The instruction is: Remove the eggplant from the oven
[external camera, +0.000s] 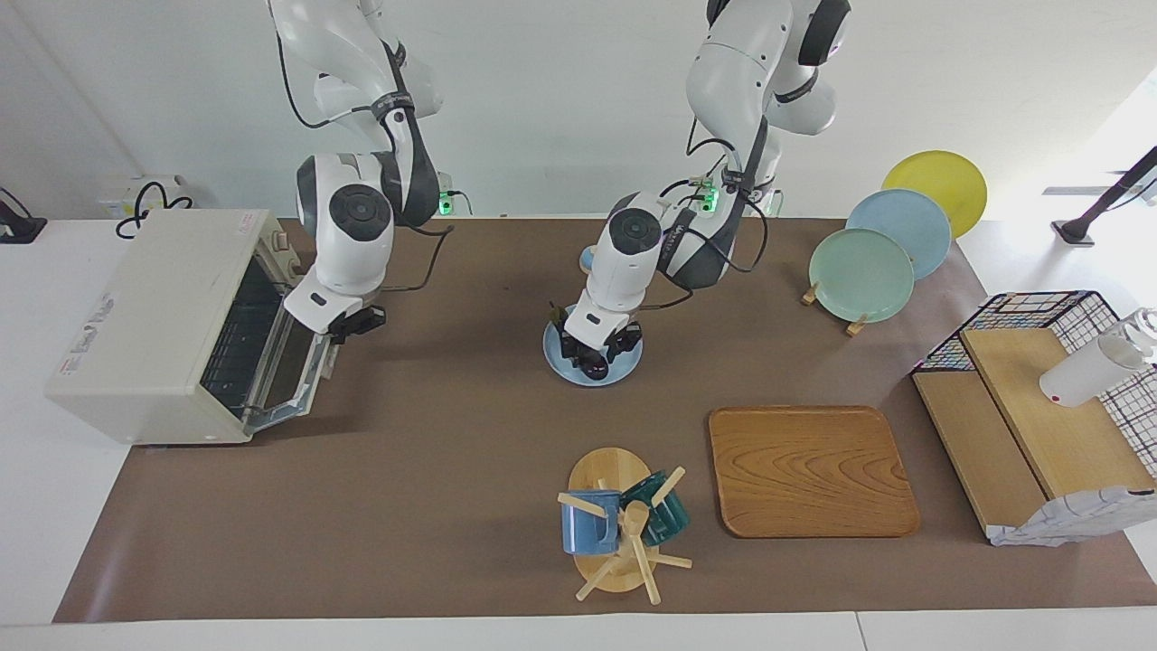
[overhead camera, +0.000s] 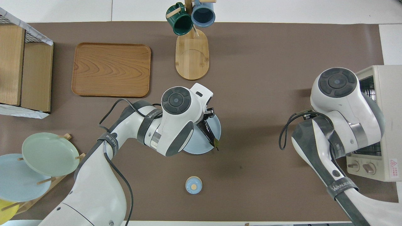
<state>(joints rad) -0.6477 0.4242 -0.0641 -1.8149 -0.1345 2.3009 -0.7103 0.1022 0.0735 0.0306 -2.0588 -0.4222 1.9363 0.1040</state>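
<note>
The cream-white oven (external camera: pixel 145 316) stands at the right arm's end of the table, its dark glass door (external camera: pixel 289 357) hanging open; it also shows in the overhead view (overhead camera: pixel 388 94). The dark eggplant (external camera: pixel 594 366) lies on a light-blue plate (external camera: pixel 628 366) mid-table, stem tip toward the robots (overhead camera: pixel 216 143). My left gripper (external camera: pixel 594 353) is down at the plate, fingers spread either side of the eggplant. My right gripper (external camera: pixel 352 324) is at the door's upper edge. The oven's rack shows nothing dark on it.
A wooden tray (external camera: pixel 809 470) and a mug tree (external camera: pixel 624 524) with two mugs stand farther from the robots. A small blue lid (overhead camera: pixel 193 184) lies nearer. Plates on a rack (external camera: pixel 863 271) and a wooden shelf with wire basket (external camera: pixel 1039 407) are at the left arm's end.
</note>
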